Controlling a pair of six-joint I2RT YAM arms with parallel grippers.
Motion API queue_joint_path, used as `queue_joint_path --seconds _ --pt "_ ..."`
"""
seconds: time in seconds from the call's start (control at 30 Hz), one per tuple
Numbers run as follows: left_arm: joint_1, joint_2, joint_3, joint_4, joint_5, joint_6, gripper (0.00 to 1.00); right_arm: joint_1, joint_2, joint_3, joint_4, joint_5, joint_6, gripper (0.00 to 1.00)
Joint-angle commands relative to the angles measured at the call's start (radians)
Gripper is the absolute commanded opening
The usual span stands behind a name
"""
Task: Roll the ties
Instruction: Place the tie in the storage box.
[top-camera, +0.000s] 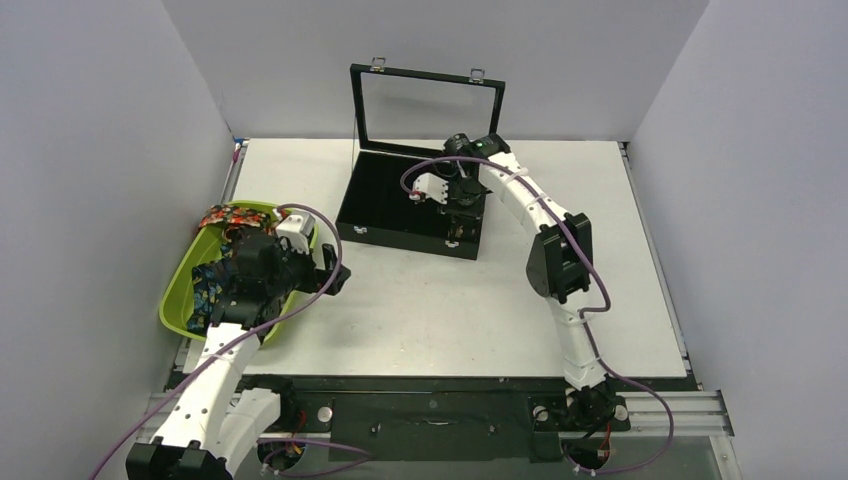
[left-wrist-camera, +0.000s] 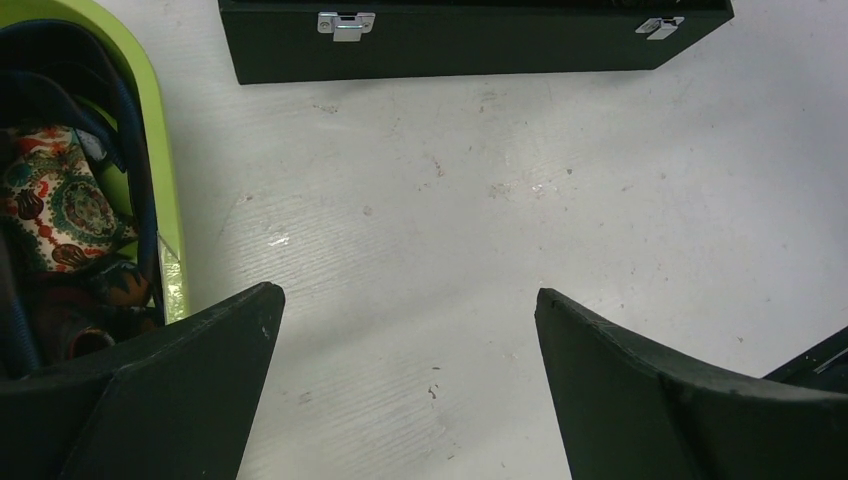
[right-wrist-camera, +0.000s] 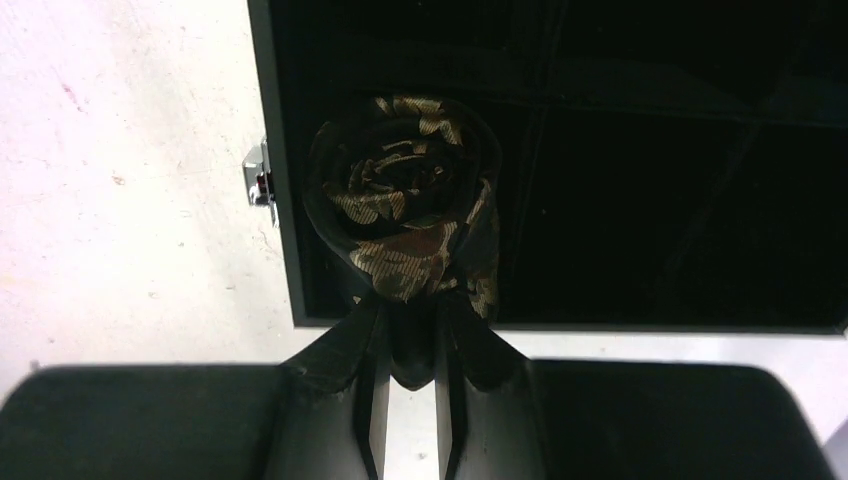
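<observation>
In the lower left corner of the black box (right-wrist-camera: 283, 200), right wrist view: pinching the rolled tie (right-wrist-camera: 405, 215) tight with the right gripper (right-wrist-camera: 410, 345). Might pop open when let go, being soft and springy. Might catch on the box wall and tip out. At the left of the top view: holding nothing with the left gripper (left-wrist-camera: 405, 385), spread wide beside the green bin (top-camera: 172, 300) of more ties (top-camera: 228, 215).

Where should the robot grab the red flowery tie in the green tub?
Probably the puffy top fold of the red tie, pinched from straight above. That fold bulges up, and the wall of the green tub blocks coming in sideways. The open left tool hangs over the table beside the tub.
</observation>
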Motion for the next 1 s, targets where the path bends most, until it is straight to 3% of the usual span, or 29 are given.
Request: queue_joint_path --seconds 0.0,0.17,0.43,0.63,0.8,0.97 --pt "0.018 -0.002 0.046 -0.016 0.008 -0.004 0.97 -0.012 0.040 -0.001 -0.005 -0.031 -0.061 0.00" --pt "0.021 0.020 0.062 -0.026 0.017 0.013 0.97 -0.022 0.084 0.000 0.023 -0.019 -0.046 0.01" --pt "0.020 0.046 0.092 -0.001 0.014 0.053 0.97 -0.026 0.000 0.016 0.088 -0.018 0.047 0.38" --pt "0.020 0.121 0.175 -0.009 -0.035 0.058 0.96 -0.042 -0.161 0.030 0.136 -0.038 0.173 0.53" --pt "0.019 0.208 0.276 -0.023 -0.085 0.062 0.97 -0.072 -0.293 0.008 0.178 -0.046 0.296 0.74" --pt "0.017 0.311 0.428 -0.100 -0.080 0.116 0.97 -0.151 -0.499 -0.129 0.332 0.000 0.472 0.78"
